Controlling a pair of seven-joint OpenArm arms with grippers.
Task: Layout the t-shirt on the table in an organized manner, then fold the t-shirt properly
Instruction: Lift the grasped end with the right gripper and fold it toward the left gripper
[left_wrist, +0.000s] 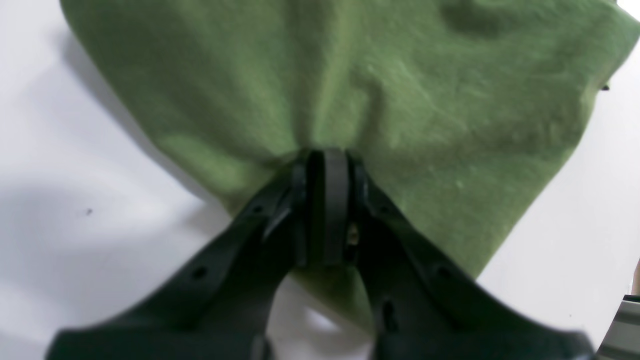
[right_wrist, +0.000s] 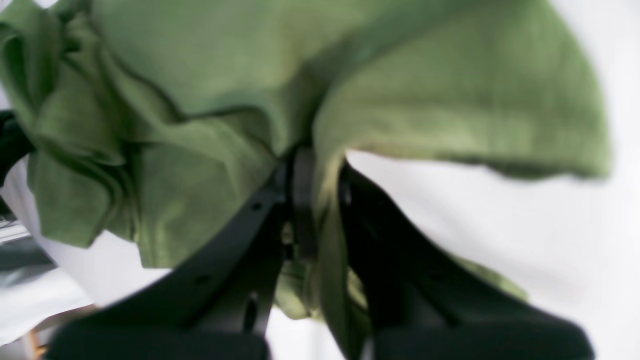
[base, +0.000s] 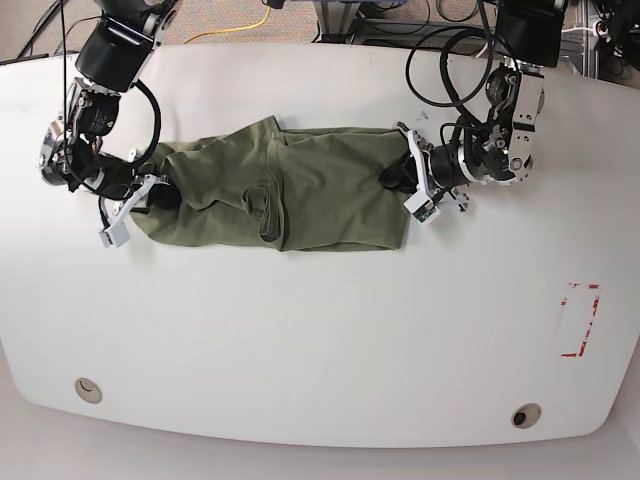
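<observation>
T-shirt (left_wrist: 350, 75) cloth fills the top of the left wrist view. It is pinched at one edge by the left gripper (left_wrist: 327, 165), whose jaws are closed tight on the green fabric. White table (left_wrist: 75, 150) is seen on both sides, below the cloth.

In the right wrist view, the t-shirt (right_wrist: 425, 100) is bunched and folded over itself on one side. The right gripper (right_wrist: 312, 165) is closed on a fold of it, with cloth caught between the jaws. This view is blurry, so the exact edge being held cannot be told.

In the base view, the t-shirt (base: 300, 190) is stretched sideways across the far half of the table (base: 320, 350). It is held at one end by the left gripper (base: 405, 185) and at the other by the right gripper (base: 155, 195). A thick wrinkle is seen down the middle, and the right gripper's end is crumpled.

The laying-out step seems to be in hand. Next, the cloth likely needs to be pulled flat and smooth before any fold is made.
</observation>
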